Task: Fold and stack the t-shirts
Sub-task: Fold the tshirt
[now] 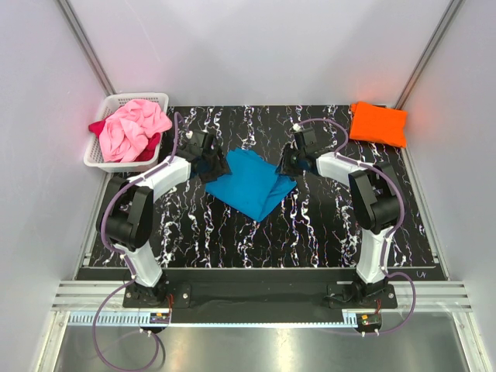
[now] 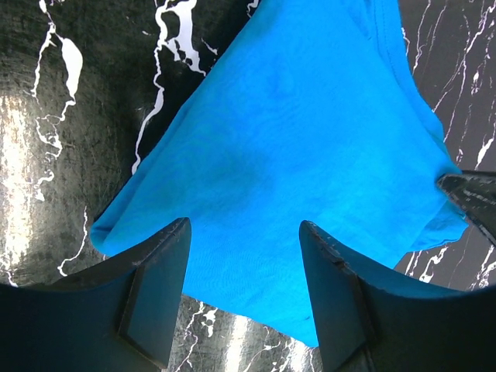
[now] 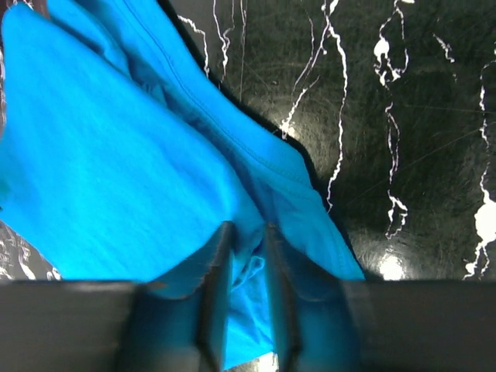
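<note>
Turquoise t-shirt [image 1: 249, 184] lies on the table [image 1: 325, 232], right jaws pinching its edge, left jaws open.

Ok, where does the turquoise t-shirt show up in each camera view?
Top external: the turquoise t-shirt lies at the centre of the picture.
Left wrist: it fills the middle and upper right.
Right wrist: it covers the left half.
Shared landmark: the black marbled tabletop under it.

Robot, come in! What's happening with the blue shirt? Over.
Left gripper open over turquoise t-shirt edge. Right gripper pinched on its opposite side. Orange t-shirt folded, off to the side; nothing blocking.
</note>
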Tool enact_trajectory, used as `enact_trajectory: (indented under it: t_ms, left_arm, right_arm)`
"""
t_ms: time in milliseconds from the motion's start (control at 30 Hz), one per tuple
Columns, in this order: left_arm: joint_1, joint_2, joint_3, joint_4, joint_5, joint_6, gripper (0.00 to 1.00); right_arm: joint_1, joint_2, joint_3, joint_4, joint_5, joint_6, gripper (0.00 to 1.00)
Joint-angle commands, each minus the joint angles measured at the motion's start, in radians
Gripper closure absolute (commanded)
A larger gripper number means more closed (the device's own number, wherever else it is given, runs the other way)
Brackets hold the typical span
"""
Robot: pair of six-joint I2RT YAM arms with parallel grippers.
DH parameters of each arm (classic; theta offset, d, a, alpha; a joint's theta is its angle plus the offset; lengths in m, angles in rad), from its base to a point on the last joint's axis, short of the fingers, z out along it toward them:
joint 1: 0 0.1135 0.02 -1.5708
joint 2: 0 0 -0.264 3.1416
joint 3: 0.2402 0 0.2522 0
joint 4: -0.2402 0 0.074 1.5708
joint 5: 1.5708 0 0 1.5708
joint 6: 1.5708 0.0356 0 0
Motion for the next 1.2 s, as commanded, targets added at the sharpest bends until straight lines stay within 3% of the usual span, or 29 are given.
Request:
enact_trajectory:
  t_ms: [0,33,133,733,1167]
  left_arm:
    - [0.004,-0.012,0.049,0.009,-0.021,0.016,0.37]
    - [0.004,-0.010,0.049,0.008,-0.021,0.016,0.37]
    - [0.004,-0.007,0.047,0.003,-0.024,0.018,0.37]
    - [0.008,0.048,0.096,0.002,-0.046,-0.004,0.37]
    - [-0.038,0.215,0.246,0.000,0.046,0.028,0.37]
  right_arm:
    - [-0.009,0.015,0.010,0.059,-0.039,0.005,0.73]
    - [-0.012,0.023,0.016,0.059,-0.047,0.000,0.85]
    - [-0.012,0.023,0.018,0.061,-0.053,0.005,1.00]
    - [0.031,-0.347,-0.155,0.047,-0.041,0.009,1.00]
    - [0.101,-0.595,-0.387,-0.040,0.238,0.155,1.00]
